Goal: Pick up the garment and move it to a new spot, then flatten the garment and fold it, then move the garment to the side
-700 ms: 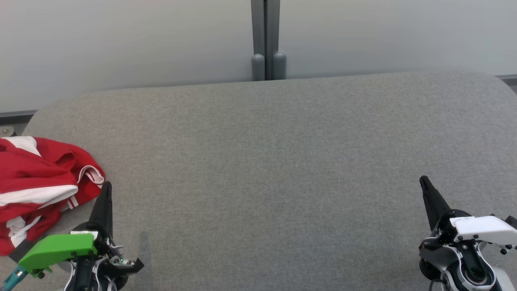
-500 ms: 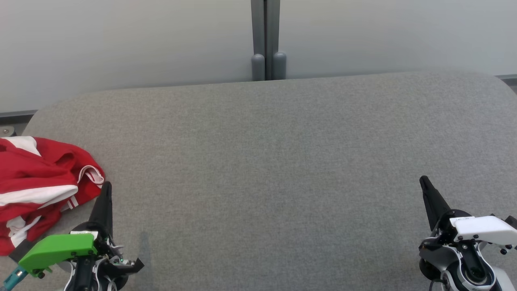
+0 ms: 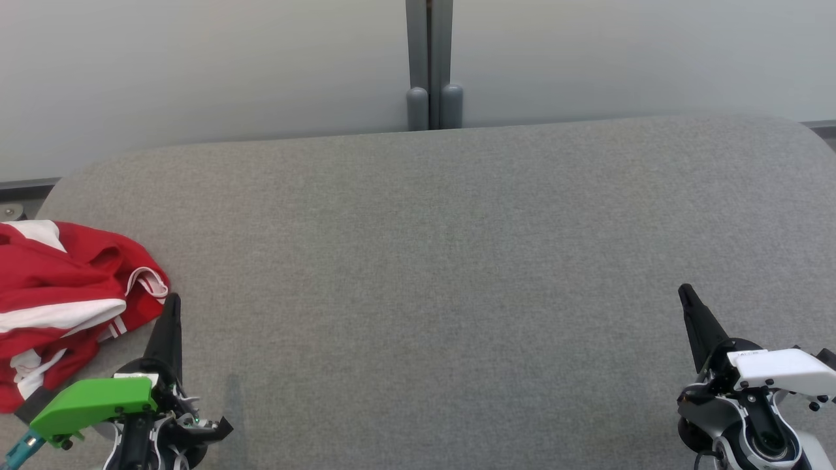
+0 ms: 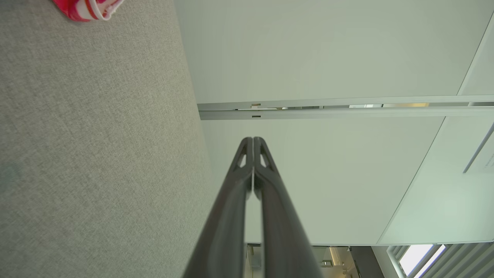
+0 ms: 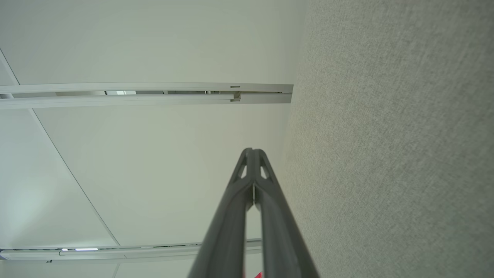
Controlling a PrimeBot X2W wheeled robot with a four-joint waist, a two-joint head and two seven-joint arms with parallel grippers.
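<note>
Jaws of left gripper (image 3: pixel 172 301) and right gripper (image 3: pixel 684 292) pressed together, empty. Red-and-white garment (image 3: pixel 62 294) crumpled at worktop (image 3: pixel 444 261) left edge, just beside left gripper. Pickup not begun; next, likely: open left jaws, reach into cloth.

The grey table (image 3: pixel 431 261) lies open between the left hand (image 3: pixel 172 301) and the right hand (image 3: pixel 684 290), through to its far edge. A crumpled red garment (image 3: pixel 59 294) blocks the left edge, just beside the left hand. A pale wall (image 3: pixel 196 65) with a grey post (image 3: pixel 430 65) closes the far side.
</note>
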